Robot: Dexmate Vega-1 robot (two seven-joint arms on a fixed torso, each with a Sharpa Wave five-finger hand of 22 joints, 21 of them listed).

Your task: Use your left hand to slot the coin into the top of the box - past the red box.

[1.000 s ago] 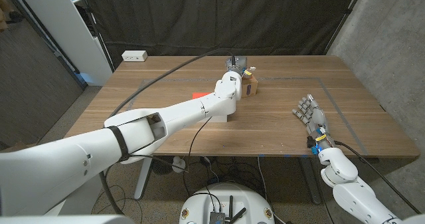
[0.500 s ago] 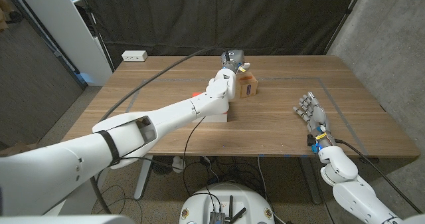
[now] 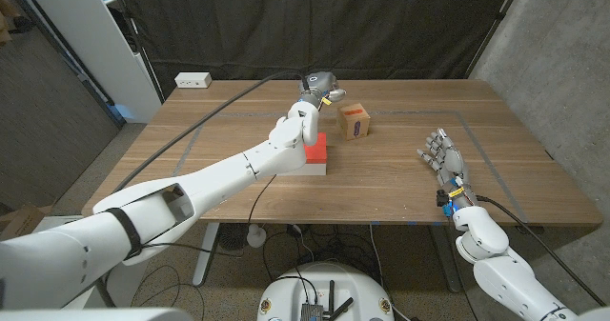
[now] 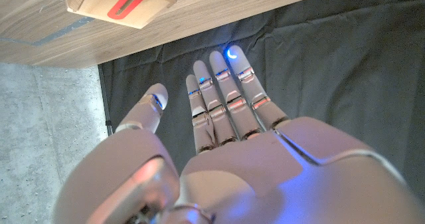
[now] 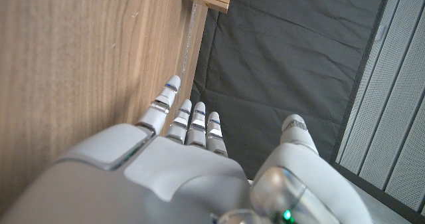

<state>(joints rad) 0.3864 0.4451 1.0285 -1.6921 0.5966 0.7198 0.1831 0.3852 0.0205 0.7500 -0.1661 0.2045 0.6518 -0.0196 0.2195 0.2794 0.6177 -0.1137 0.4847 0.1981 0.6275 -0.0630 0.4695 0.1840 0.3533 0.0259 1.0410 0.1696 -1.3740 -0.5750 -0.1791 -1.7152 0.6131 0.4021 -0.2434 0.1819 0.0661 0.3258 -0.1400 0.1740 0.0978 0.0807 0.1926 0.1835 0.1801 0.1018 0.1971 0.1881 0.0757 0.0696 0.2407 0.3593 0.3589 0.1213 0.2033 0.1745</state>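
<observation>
A small cardboard box (image 3: 355,121) stands past the red box (image 3: 315,150), which sits on a white base. My left hand (image 3: 317,86) hovers above the table, behind the red box and left of the cardboard box, not touching either. In the left wrist view the left hand (image 4: 226,117) has straight, spread fingers and holds nothing, and the cardboard box (image 4: 123,1) shows a red slot mark on top. I see no coin. My right hand (image 3: 443,159) waits at the table's right side with fingers apart, and the right wrist view shows the right hand (image 5: 192,157) holding nothing.
A white power strip (image 3: 193,79) lies at the table's back left corner. A black cable (image 3: 229,107) runs across the left half of the wooden table (image 3: 400,183). Tape lines mark the right side. A dark curtain hangs behind.
My left hand has drawn back from over the cardboard box, moving left and away from it, so the red box now shows. The right hand has barely moved.
</observation>
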